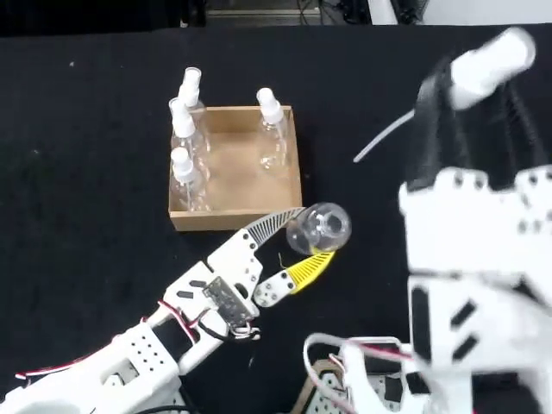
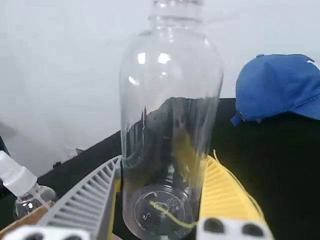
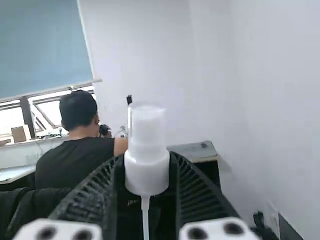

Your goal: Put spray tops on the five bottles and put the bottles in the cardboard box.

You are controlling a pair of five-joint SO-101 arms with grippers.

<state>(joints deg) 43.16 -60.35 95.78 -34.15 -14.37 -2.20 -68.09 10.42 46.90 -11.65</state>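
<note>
The black table (image 1: 78, 190) carries the box (image 1: 216, 221). Four capped bottles (image 1: 185, 177) are stood in it, three along one side and one at the other; whether the farthest is fully inside the rim cannot be told. Just beside the box's near corner, the fifth bottle (image 1: 321, 226) is held upright and uncapped. It is pinched around its lower body by the left gripper (image 1: 315, 235), and the neck (image 2: 177, 10) is left free. The right gripper (image 3: 146, 167) is raised well apart from it and is closed on the collar of a spray top (image 3: 146, 135), from which a thin tube (image 1: 384, 138) trails. The bottle is judged to be empty, light, thin-walled and smooth, so a hard squeeze would probably dent it and a loose one might let it twist. A low hold on the body seems best suited. The spray top is judged stiff and light and best held by the collar, as it is now. Its tube looks flexible and would likely need to be guided into the neck before the top is seated.
</note>
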